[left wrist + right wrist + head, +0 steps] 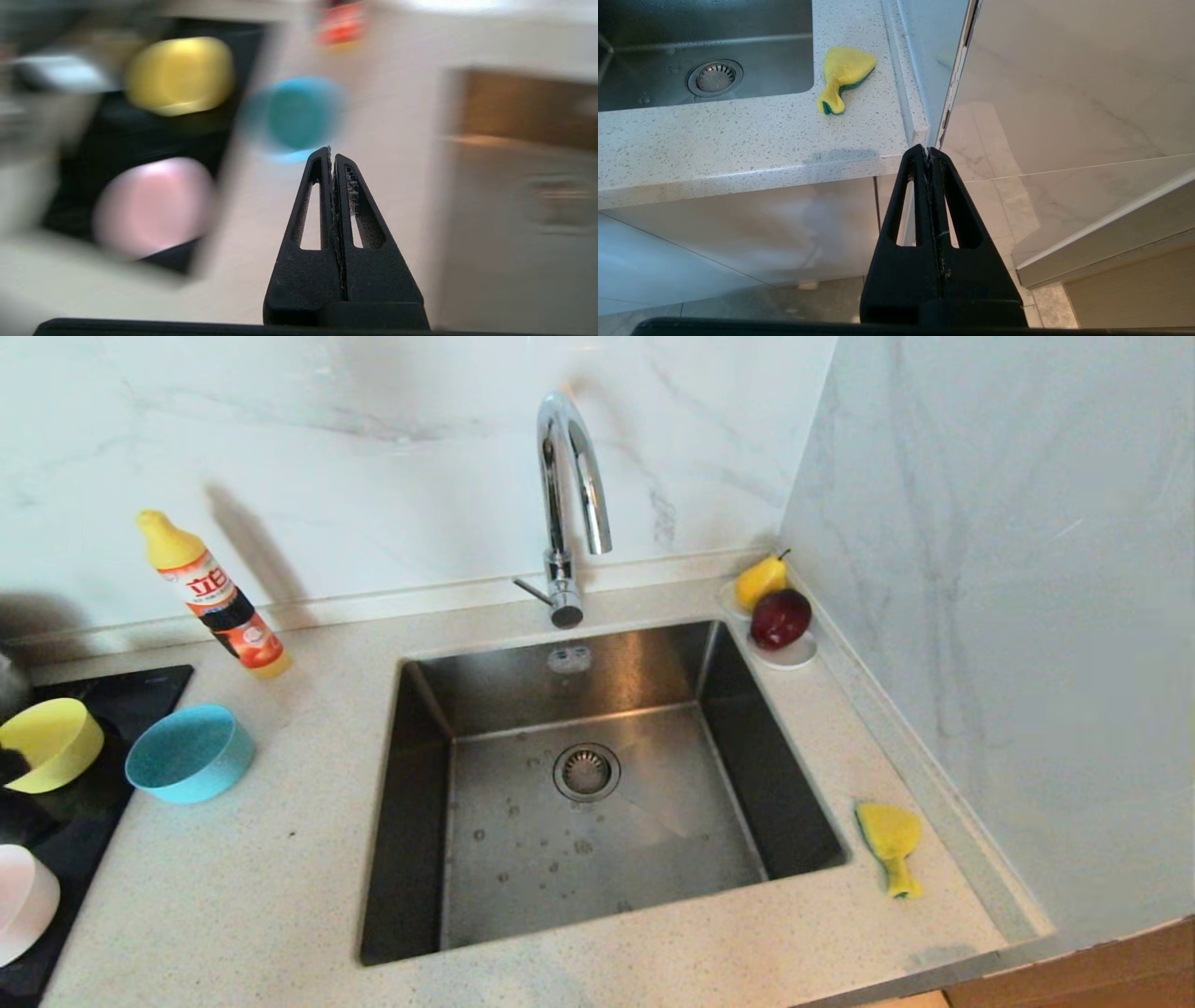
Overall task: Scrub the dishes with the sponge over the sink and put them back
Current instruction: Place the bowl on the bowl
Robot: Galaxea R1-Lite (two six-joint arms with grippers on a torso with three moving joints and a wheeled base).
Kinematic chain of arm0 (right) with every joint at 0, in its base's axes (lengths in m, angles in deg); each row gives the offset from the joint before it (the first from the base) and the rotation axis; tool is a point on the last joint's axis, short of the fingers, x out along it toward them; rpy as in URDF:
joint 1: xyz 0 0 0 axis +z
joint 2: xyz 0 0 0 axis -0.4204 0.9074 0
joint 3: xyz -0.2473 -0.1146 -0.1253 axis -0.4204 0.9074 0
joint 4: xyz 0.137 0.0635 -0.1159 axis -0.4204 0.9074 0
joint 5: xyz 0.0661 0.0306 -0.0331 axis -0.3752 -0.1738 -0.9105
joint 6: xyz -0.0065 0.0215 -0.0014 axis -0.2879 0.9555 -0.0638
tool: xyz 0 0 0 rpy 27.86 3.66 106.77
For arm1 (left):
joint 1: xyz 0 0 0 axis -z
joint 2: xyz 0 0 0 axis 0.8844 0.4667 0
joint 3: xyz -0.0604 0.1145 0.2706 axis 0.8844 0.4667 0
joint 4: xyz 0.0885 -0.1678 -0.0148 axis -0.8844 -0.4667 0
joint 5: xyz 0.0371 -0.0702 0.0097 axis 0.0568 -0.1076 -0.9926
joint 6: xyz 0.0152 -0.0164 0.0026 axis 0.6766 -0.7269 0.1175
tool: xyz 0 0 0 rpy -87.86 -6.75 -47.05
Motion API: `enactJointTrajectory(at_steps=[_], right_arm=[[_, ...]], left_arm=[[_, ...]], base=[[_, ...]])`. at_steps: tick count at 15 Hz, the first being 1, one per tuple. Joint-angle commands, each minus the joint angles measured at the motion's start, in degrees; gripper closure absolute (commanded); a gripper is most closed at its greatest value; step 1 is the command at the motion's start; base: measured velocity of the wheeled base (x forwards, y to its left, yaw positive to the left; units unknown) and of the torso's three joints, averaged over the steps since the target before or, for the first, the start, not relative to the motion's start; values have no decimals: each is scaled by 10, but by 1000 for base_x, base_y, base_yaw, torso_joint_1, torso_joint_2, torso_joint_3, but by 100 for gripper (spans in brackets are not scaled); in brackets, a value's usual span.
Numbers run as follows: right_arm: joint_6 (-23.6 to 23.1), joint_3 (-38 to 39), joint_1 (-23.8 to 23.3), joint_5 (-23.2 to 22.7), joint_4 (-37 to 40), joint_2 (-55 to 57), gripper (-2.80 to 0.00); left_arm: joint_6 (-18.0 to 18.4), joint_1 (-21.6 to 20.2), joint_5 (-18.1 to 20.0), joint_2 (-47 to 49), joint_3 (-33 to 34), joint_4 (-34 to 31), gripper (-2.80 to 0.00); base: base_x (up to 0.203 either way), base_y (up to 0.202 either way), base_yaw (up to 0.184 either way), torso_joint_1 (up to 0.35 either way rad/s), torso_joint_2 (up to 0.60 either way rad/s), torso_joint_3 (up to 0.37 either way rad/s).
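Left of the sink (597, 784), the left gripper (332, 156), clenched and empty, faces the three bowls (299, 114) awaiting pickup, while the right gripper (929, 156), clenched, hovers near the counter's (738, 140) sponge (843, 74).

Wide open room over the sink (597, 803) in the middle of the frame, basin bare down to the drain strainer (586, 772). Only the tap (569, 504) arches over its back rim at top centre. Lower left, a broad stretch of counter (243, 887) lies free between the basin and the dark hob (56, 859). At the left edge it is crowded: yellow bowl (51, 742), blue bowl (189, 751) and pink bowl (23, 901) close together, the detergent bottle (217, 597) leaning behind them. On the right, the wall (1008, 616) hems in a narrow counter strip, with the sponge (890, 845) lying on it and the fruit saucer (784, 653) filling the far corner.
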State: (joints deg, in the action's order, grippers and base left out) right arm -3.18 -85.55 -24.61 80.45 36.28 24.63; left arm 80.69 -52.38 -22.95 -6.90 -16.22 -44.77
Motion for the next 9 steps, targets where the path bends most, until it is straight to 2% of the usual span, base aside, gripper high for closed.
enactJointTrajectory(at_steps=[1,3,6,7,9], right_arm=[[0,0,0,0,0,0,0],[0,0,0,0,0,0,0],[0,0,0,0,0,0,0],[0,0,0,0,0,0,0],[0,0,0,0,0,0,0]], left_arm=[[14,-1,-56,-14,-1,-7,0],[15,-14,-58,36,-15,-10,0],[17,-88,-54,128,-49,-10,0],[17,-122,-40,150,-65,-13,0],[17,-191,19,181,-78,-16,0]], base=[[0,0,0,0,0,0],[0,0,0,0,0,0],[0,0,0,0,0,0],[0,0,0,0,0,0],[0,0,0,0,0,0]])
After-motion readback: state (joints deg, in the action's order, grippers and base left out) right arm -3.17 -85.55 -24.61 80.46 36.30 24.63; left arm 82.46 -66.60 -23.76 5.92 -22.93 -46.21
